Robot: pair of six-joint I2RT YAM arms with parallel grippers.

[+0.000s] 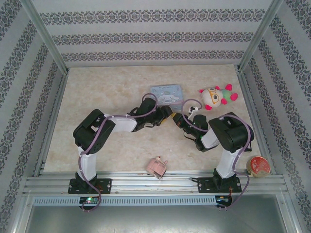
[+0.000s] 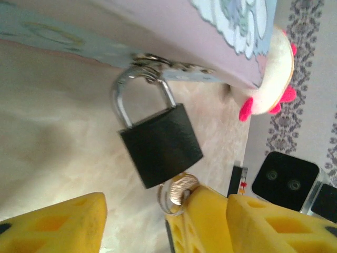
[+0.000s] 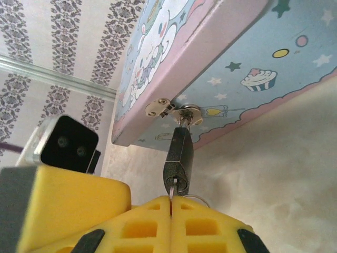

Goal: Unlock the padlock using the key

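- In the overhead view we see soft, even, bright light, and only faint shadows lie under the arms [image 1: 126, 124] near the tin [image 1: 166, 92].
- From the left wrist, we find the tin's lid washed out and pale. The padlock [image 2: 160, 150] hanging from the tin is slightly smeared, and the yellow fingers [image 2: 52, 224] below it blur.
- From the right wrist, the padlock and the key [image 3: 172, 185] under the tin look crisper to us, and the tin shades the table [image 3: 274, 158] beneath it.
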